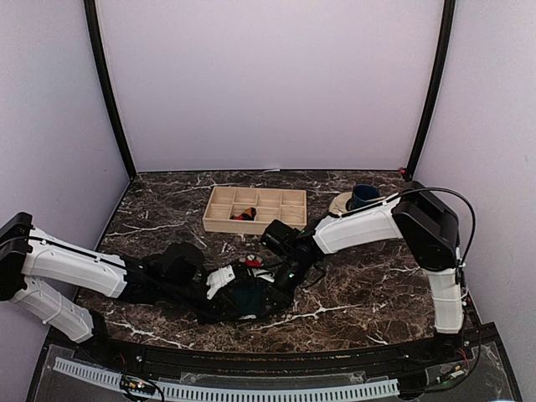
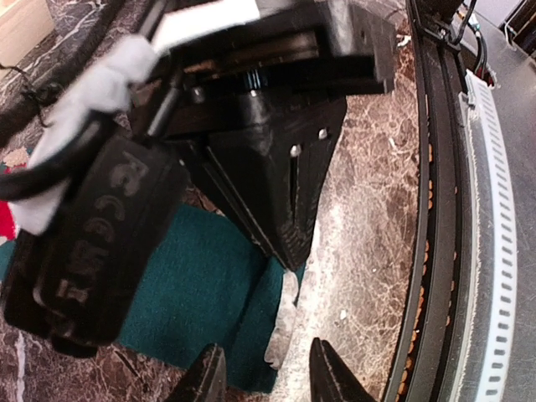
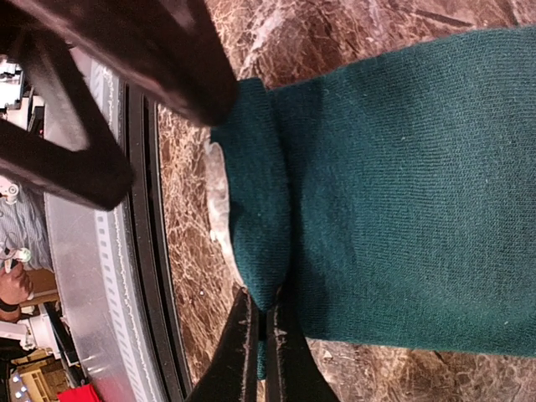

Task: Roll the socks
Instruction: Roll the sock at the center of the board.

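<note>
- The teal sock (image 3: 402,184) lies flat on the desk (image 1: 368,276), near the front edge, between the two arms.
- The right fingers (image 3: 243,352) are pressed together, pinching a folded edge of the teal sock.
- The left fingers (image 2: 209,377) are spread. One tip is over the sock's edge and the other over bare desk, and they grip nothing.
- Both wrists are low and close together over the sock, and the right arm's hardware fills most of the left wrist view.
- A red patch shows at the sock's far side in the top view.
- A wooden tray (image 1: 219,224) sits farther back, with something dark and red in one compartment.
- A blue cup (image 1: 364,196) stands right of the tray.
</note>
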Controlling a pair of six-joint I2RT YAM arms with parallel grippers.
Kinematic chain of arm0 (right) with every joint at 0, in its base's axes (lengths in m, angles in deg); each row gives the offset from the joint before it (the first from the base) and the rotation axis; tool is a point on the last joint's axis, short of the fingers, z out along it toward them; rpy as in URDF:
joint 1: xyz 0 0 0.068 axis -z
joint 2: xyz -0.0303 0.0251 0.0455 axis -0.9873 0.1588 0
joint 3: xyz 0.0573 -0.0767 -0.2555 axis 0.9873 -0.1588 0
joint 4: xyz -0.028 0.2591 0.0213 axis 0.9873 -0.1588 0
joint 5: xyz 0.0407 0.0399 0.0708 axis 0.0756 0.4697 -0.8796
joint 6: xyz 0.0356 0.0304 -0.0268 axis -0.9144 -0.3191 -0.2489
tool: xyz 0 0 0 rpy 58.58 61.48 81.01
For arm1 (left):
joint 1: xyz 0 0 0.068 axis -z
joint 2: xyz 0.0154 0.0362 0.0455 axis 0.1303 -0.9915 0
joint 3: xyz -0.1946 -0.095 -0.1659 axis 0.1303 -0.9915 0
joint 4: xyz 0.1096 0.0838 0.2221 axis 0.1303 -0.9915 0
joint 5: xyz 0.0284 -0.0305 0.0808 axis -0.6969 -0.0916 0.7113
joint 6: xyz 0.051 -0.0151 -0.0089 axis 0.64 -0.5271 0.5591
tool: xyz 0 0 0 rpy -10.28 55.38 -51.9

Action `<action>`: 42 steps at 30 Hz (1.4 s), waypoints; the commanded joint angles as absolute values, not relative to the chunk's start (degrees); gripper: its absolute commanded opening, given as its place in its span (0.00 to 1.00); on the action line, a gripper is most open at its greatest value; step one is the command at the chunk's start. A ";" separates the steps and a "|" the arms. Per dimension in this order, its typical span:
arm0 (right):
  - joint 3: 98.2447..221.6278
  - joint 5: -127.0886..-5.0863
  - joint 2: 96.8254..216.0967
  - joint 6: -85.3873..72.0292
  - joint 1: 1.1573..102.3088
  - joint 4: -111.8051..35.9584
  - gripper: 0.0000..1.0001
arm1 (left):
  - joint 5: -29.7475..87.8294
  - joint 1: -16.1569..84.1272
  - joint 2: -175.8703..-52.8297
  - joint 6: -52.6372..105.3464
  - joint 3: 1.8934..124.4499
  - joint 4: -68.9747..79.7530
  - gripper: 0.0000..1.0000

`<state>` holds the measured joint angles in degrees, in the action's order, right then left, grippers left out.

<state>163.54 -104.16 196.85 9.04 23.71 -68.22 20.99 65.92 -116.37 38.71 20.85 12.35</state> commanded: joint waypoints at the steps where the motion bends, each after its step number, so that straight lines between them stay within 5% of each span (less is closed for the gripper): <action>1: 165.52 -106.27 198.11 9.73 24.32 -69.77 0.00 | 22.78 67.25 -117.93 40.97 20.99 11.89 0.38; 29: 166.83 -108.37 199.39 11.16 24.34 -72.13 0.00 | 24.11 70.30 -125.33 46.06 25.63 7.42 0.38; 42: 166.61 -108.23 199.92 11.31 24.35 -72.48 0.00 | 25.24 70.33 -126.33 45.43 27.21 6.10 0.31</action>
